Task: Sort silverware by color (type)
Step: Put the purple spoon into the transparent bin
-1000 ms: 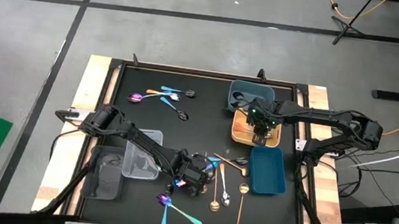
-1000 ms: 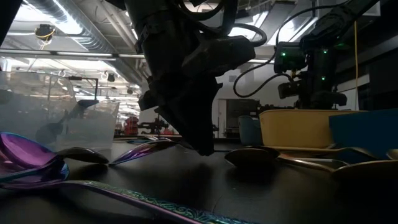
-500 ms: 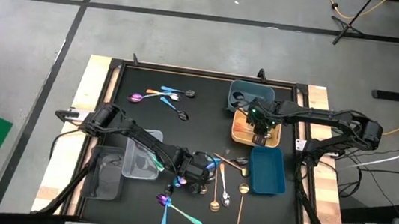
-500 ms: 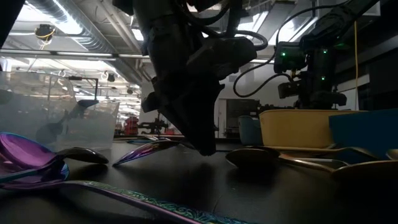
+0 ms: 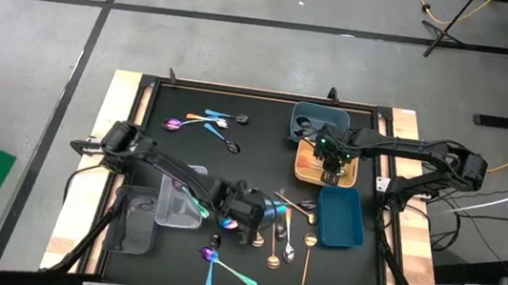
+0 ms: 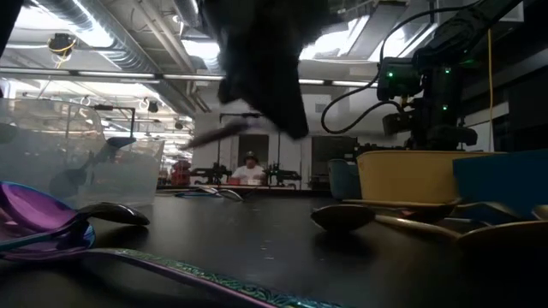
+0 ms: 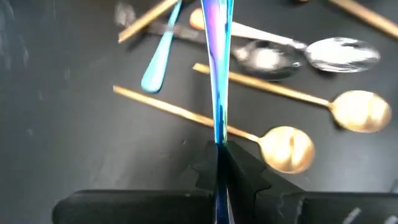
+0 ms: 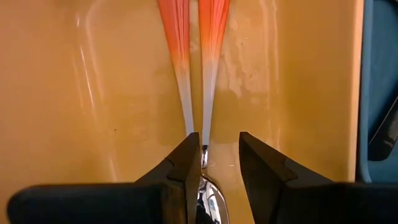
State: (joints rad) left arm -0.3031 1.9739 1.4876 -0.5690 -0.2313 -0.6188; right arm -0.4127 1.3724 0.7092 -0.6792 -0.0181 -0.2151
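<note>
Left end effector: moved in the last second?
Yes. The left end effector has lifted off the table and shifted slightly toward the blue tray, with an iridescent spoon clamped in it.

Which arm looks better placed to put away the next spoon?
The left. Its fingers are shut on an iridescent spoon, lifted above the loose spoons. The right gripper is open over the yellow tray.

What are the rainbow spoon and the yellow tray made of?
The rainbow spoon, pinched in the left gripper, looks like thin metal with a shiny blue-purple coating. The yellow tray looks like smooth glossy plastic, showing soft reflections.
</note>
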